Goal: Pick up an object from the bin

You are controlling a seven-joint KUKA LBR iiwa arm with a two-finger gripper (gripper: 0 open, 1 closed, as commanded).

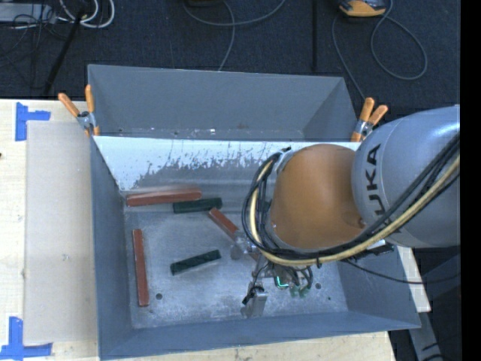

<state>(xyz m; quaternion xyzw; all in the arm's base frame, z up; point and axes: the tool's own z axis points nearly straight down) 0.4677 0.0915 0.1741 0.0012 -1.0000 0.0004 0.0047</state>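
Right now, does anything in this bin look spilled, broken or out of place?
Nothing stands out. The brown sticks and dark green sticks lie flat, scattered on the bin floor, none over the rim. Scratches on the back wall look like plain wear. The gripper is low near the front, right at a brown stick.

light: overhead, moderate | glare: bright band on bin (225, 150) back wall | surround: dark

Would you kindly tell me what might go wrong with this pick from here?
The gripper hangs over the near end of a brown stick, close to the bin's front wall, so a descent may grasp nothing or scrape metal. The nearest pieces, a dark green stick and a short brown stick, lie flat and may slide.
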